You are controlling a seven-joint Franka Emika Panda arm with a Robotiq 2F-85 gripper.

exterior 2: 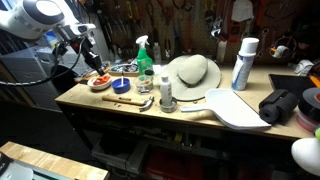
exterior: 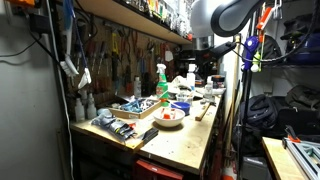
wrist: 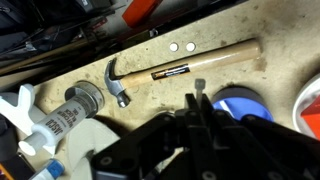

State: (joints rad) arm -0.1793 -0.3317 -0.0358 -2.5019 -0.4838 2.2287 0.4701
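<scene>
My gripper (wrist: 198, 104) hangs well above the workbench, with both fingers pressed together and a thin white strip held between them. It also shows in both exterior views (exterior: 204, 47) (exterior 2: 86, 40), raised over one end of the bench. Below it in the wrist view lies a hammer (wrist: 185, 68) with a wooden handle and a steel claw head, flat on the bench top. A blue round tub stands just beside the fingertips in that view. The hammer (exterior 2: 132, 100) and the blue tub (exterior 2: 120, 87) also show in an exterior view.
A green spray bottle (exterior 2: 145, 58), a red and white bowl (exterior 2: 100, 82), a straw hat (exterior 2: 192, 72), a white can (exterior 2: 243, 62), a white dustpan (exterior 2: 238, 110) and a black bag (exterior 2: 283, 105) stand on the bench (exterior 2: 110, 108). Tools hang on the back wall; a shelf (exterior: 130, 15) overhangs.
</scene>
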